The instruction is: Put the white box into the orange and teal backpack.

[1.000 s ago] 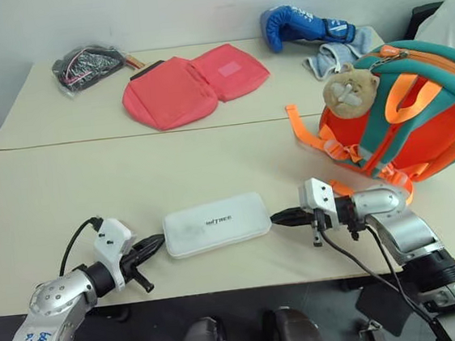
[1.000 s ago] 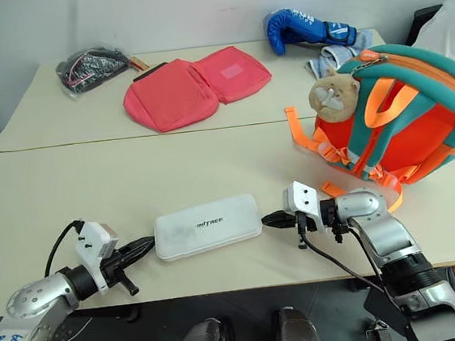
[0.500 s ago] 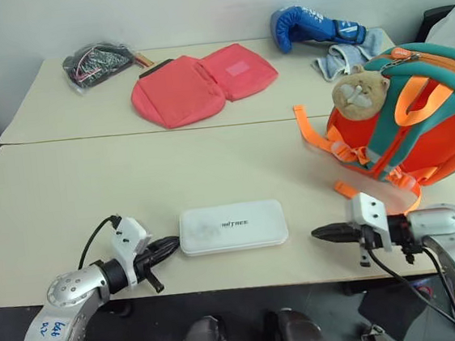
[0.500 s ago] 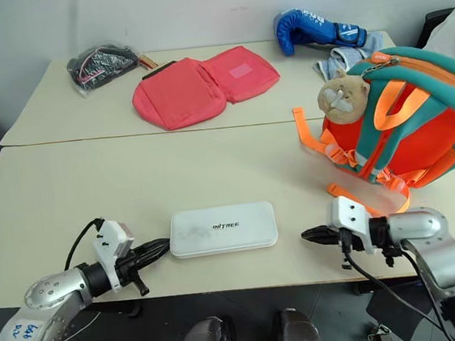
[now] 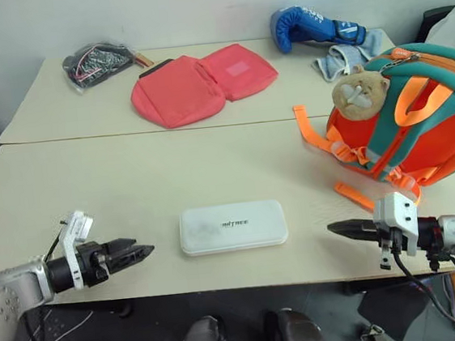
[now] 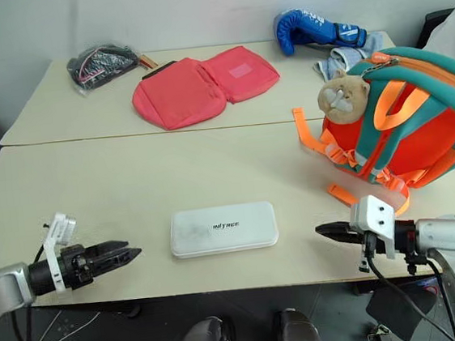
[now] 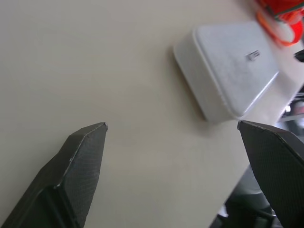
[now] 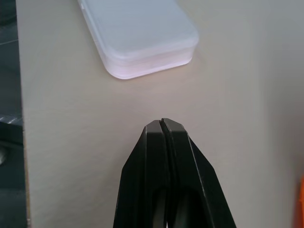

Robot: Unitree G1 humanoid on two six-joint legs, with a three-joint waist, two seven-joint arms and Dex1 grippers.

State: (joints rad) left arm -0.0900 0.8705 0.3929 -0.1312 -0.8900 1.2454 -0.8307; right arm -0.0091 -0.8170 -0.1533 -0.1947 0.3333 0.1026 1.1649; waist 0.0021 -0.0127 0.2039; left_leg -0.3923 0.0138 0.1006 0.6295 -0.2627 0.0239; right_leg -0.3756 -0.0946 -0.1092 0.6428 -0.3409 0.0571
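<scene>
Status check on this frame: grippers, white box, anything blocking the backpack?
Left gripper open, right gripper shut, both off the white box. Box flat on the table, ungrabbed. Orange and teal backpack at right; path looks unobstructed.

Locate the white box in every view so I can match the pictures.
Left eye view: white box, low centre, flat on the near table.
Right eye view: low centre, slightly further left.
Left wrist view: upper right, beyond the open left gripper.
Right wrist view: top, beyond the shut right gripper.
Shared landmark: the small dark lettering on the box's top.
</scene>
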